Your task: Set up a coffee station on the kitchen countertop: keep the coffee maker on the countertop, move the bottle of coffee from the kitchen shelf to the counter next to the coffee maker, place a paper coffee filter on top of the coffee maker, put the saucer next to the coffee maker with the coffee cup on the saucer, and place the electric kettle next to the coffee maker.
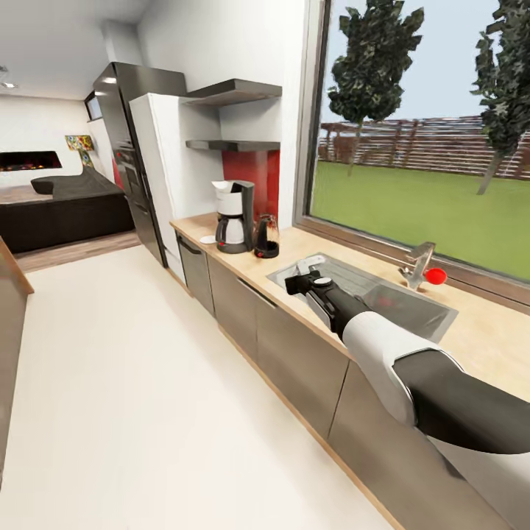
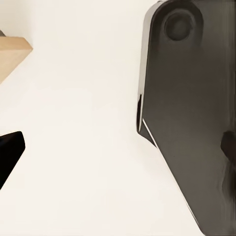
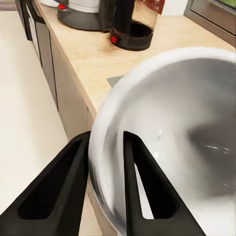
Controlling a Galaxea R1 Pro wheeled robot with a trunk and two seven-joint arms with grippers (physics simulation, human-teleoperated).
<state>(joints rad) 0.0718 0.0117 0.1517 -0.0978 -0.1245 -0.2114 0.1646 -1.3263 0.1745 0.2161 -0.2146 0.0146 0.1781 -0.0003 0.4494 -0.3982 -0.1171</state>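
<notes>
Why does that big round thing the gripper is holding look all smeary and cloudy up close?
In the right wrist view, the round white dish sits pinched at its rim between the right gripper fingers, so near the camera that it blurs, with soft grey shading across it. In the head view, the kettle looks sharper.

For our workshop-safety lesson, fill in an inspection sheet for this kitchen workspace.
Surface: long beige wood-grain countertop with an inset steel sink.
Job's things: black-and-white drip coffee maker; squat black-handled kettle beside it; small flat white saucer near the counter edge.
Clutter: steel tap; small red round item.
Grippers: right hand shut on the rim of a glossy white round cup; left hand's black finger visible, state unclear.
Cables: nothing seen.
Surroundings: large garden window; dark wall shelves.
</notes>
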